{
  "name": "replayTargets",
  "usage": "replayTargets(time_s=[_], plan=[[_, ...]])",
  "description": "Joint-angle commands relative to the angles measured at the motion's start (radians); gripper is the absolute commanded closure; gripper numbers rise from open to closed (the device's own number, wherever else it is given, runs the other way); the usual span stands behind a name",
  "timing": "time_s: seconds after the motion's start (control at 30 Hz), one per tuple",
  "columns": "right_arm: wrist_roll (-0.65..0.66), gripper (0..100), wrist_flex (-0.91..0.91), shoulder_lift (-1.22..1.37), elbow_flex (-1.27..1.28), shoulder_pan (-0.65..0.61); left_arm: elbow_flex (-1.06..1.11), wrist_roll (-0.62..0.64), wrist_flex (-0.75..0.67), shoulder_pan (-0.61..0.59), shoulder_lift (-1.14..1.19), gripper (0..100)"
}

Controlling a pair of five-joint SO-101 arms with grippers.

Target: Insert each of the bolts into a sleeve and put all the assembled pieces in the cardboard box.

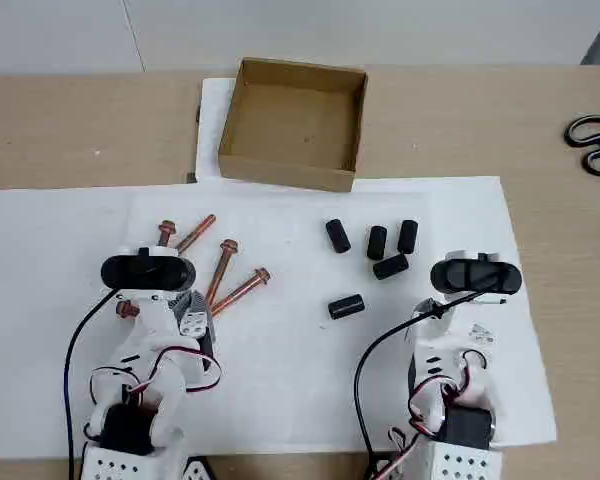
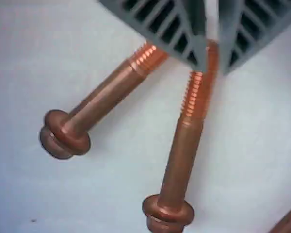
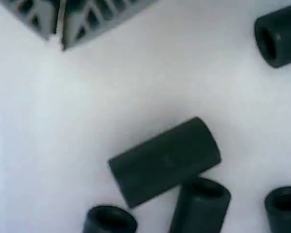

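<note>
Several copper bolts (image 1: pixel 221 268) lie loose on the white paper at the left. Two of them, bolt (image 2: pixel 94 108) and bolt (image 2: pixel 184 150), lie under my left gripper (image 2: pixel 213 65). It is shut and hangs just above their threaded ends, of which its grey fingers (image 2: pixel 174 24) hide only the tips. Several black sleeves (image 1: pixel 377 241) lie on the paper right of centre. One sleeve (image 3: pixel 165 160) lies on its side a short way from my right gripper (image 3: pixel 59 41), which is shut and holds nothing. The open cardboard box (image 1: pixel 242 112) stands at the back, with nothing in it.
White paper (image 1: pixel 280 390) covers the near table, with free room between the two arms. One sleeve (image 1: pixel 346 306) lies apart, nearer the front. Black scissors (image 1: pixel 592 143) rest on the bare wood at the far right.
</note>
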Motion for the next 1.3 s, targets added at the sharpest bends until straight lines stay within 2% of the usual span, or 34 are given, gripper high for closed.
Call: replayTargets(time_s=[0.0,0.97,1.27], plan=[[0.006,99.5,-0.002,-0.005,-0.002,0.005,0.001,-0.006,-0.023,-0.002,-0.006,99],[0.005,99.5,0.007,-0.005,-0.012,0.004,-0.004,-0.005,-0.021,0.002,-0.006,99],[0.005,99.5,0.174,0.007,-0.359,0.005,-0.225,-0.008,-0.018,0.002,0.002,99]])
